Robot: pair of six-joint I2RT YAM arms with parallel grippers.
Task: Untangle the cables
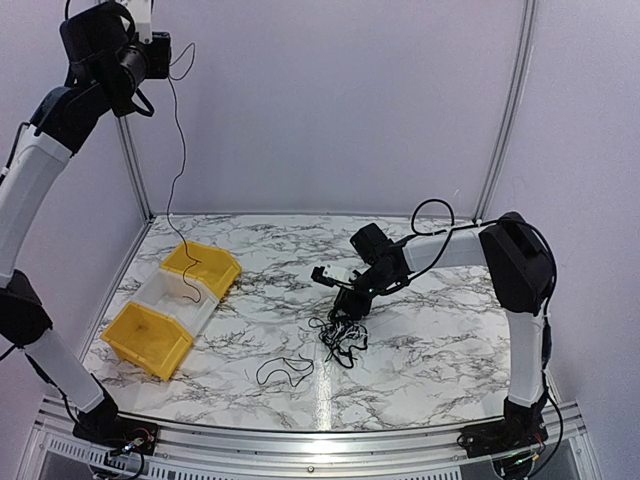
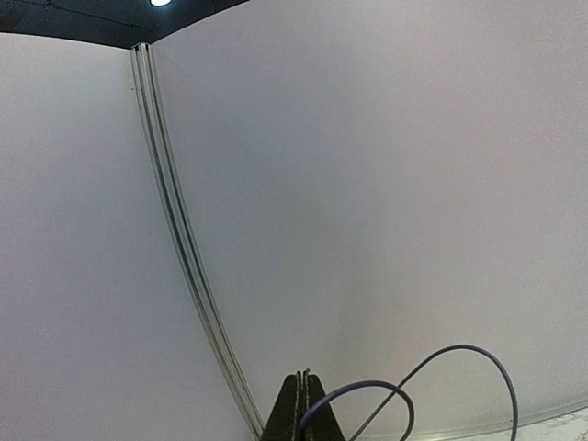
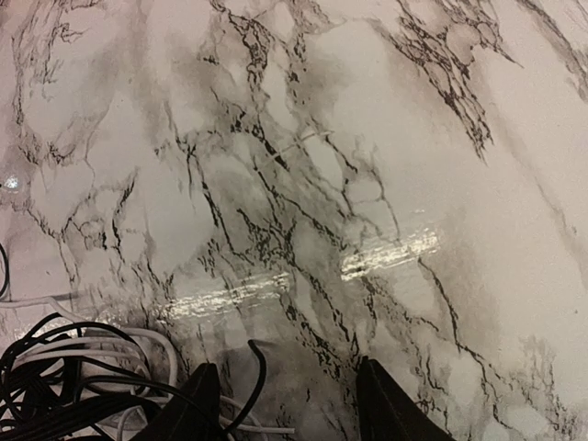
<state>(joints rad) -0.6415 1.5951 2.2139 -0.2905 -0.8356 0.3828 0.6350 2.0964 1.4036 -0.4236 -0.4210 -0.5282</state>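
Observation:
My left gripper is raised high at the back left and is shut on one thin black cable, which hangs down past the far yellow bin to the white bin. In the left wrist view the fingers are pressed together on that cable, which loops off to the right. My right gripper hovers low over the knotted clump of black cables at mid-table. In the right wrist view it is open, the clump lies beside its left finger, and one cable end curls between the fingers.
A separate loose cable loop lies near the front of the table. A white bin and a nearer yellow bin sit in a row with the far one on the left. Enclosure walls and metal posts bound the marble table.

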